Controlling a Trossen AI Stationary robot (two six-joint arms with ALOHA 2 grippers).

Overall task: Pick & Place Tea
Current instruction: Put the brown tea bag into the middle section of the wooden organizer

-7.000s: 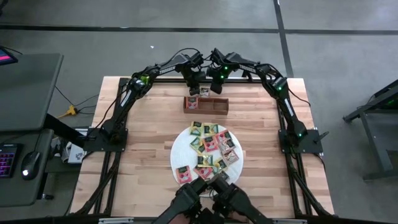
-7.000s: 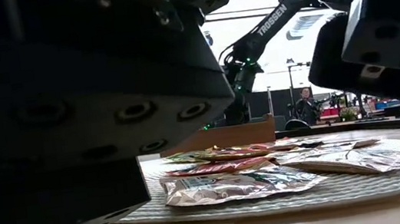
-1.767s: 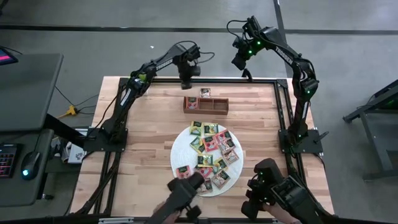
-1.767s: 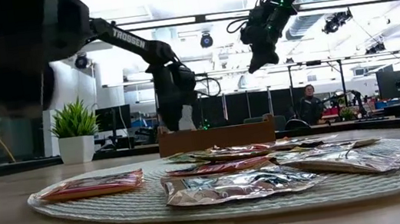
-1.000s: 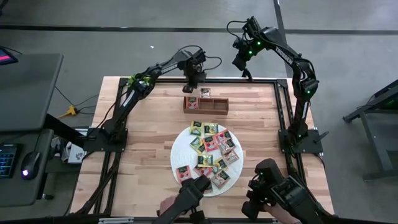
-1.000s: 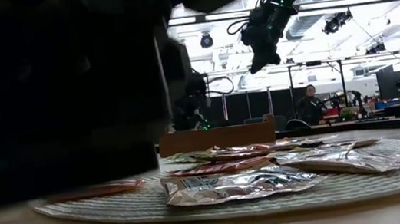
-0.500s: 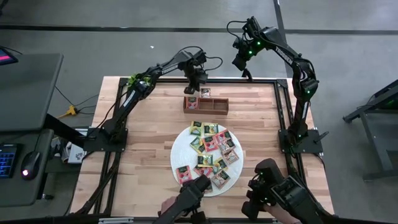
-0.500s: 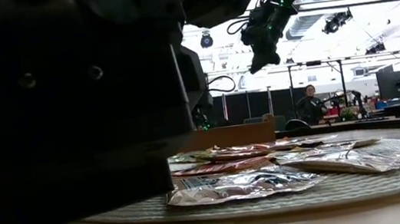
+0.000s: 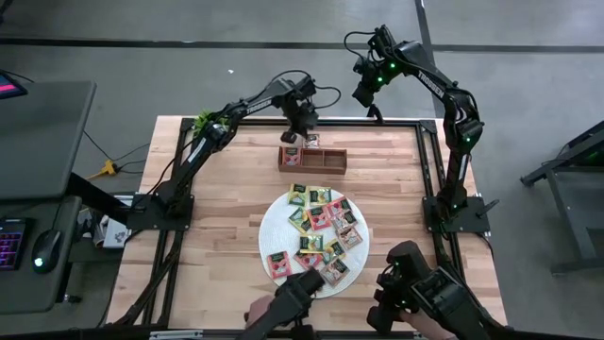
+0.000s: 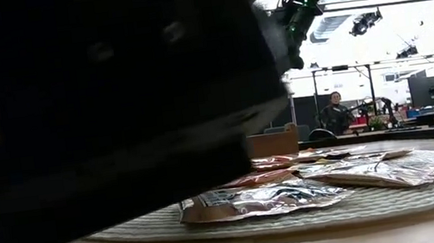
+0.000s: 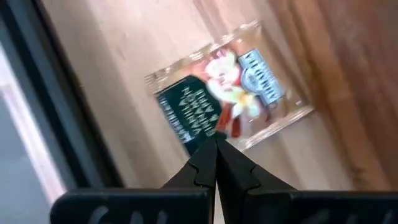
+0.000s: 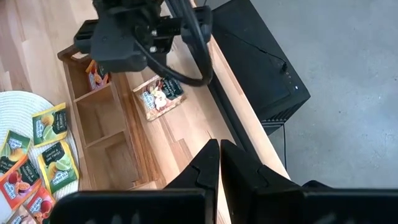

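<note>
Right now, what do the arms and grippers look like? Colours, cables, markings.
Both arms are dark and slim, with small green lights at the joints and loose black cables looping near the wrists. White TROSSEN lettering shows on an arm link in the low view. The left gripper and right gripper each have two dark, tapered, pointed fingers on a black block.

Tea packets (image 9: 317,229) scattered flat mid-table, one red packet (image 11: 230,96) lying apart

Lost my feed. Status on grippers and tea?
Left gripper shut, empty, over stray tea packet lying outside wooden tray. Right gripper shut, parked high. Nothing in the way.
</note>
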